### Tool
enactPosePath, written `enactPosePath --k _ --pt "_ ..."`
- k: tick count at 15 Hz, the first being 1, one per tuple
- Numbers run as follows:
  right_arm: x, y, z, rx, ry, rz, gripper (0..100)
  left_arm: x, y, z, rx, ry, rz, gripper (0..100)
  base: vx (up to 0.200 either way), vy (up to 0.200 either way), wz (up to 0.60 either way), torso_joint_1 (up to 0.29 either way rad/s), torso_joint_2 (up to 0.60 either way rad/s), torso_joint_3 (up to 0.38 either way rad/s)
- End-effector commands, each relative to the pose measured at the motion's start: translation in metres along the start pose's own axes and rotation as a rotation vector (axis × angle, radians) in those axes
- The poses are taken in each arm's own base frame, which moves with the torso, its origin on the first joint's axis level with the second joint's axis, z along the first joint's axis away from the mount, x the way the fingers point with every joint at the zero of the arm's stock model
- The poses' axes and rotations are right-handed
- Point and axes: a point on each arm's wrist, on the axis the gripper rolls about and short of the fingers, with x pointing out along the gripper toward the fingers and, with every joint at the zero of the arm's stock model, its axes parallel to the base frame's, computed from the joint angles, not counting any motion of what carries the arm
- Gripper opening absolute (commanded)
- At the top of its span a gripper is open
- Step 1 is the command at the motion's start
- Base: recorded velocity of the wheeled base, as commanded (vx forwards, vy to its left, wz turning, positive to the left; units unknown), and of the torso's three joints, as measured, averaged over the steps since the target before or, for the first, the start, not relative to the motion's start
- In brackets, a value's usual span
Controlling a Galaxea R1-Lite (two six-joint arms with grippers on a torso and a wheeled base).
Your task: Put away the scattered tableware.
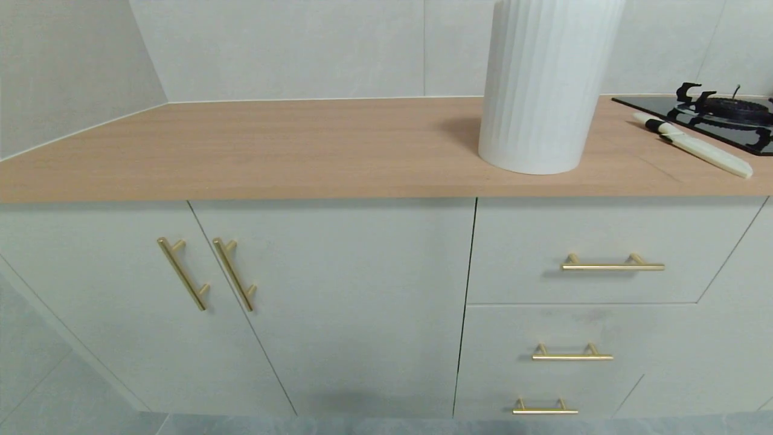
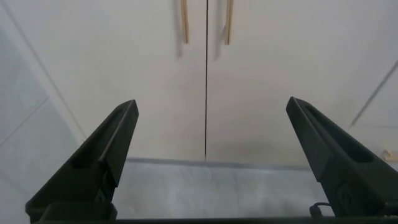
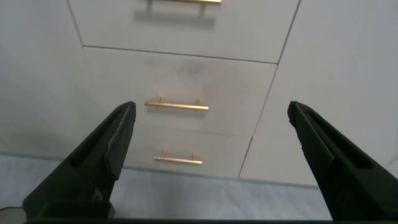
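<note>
1. One white ribbed container (image 1: pixel 543 90) is seen standing upright on the wooden countertop (image 1: pixel 272 145); it is used as the landmark below.
2. One knife (image 1: pixel 694 145), with a cream blade and a black-and-white handle, is found lying flat on the countertop to the right of the container and apart from it, along the near edge of the hob.
3. One black glass hob (image 1: pixel 658 107) is set into the countertop right of the container, beyond the knife. One black burner grate (image 1: pixel 731 109) is carried on it.
4. Two cabinet doors (image 1: pixel 350 302) are seen below and to the left of the container, each fitted with one gold bar handle (image 1: pixel 183 273), two in all.
5. Three drawers (image 1: pixel 604 229) are stacked below the container and slightly to its right. Three gold handles are counted on them, one per drawer (image 1: pixel 612 264).
6. The left gripper (image 2: pixel 211 104) is held low before the two cabinet doors, down to the left of the container. Its fingers (image 2: pixel 106 149) are spread wide and nothing is gripped.
7. The right gripper (image 3: pixel 211 106) is held low before the drawers beneath the container. Its fingers (image 3: pixel 102 149) are likewise spread and nothing is gripped.
</note>
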Motion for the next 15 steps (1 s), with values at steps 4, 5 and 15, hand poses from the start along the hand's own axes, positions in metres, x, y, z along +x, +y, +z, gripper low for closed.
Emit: enactPosePath --k 4,5,15 --pt "0.0001 0.0 0.0001 0.0 0.001 0.001 100 0.0 0.0 0.0 -0.001 0.0 0.001 100 0.0 0.0 0.0 0.0 0.0 0.0" --pt "0.0001 0.0 0.0001 0.0 0.001 0.002 100 0.0 0.0 0.0 -0.001 0.0 0.001 100 0.0 0.0 -0.6 0.002 0.0 0.007" --pt "0.0001 0.0 0.0001 0.0 0.001 0.001 100 0.0 0.0 0.0 -0.001 0.0 0.001 100 0.0 0.0 -0.12 0.0 0.0 0.001"
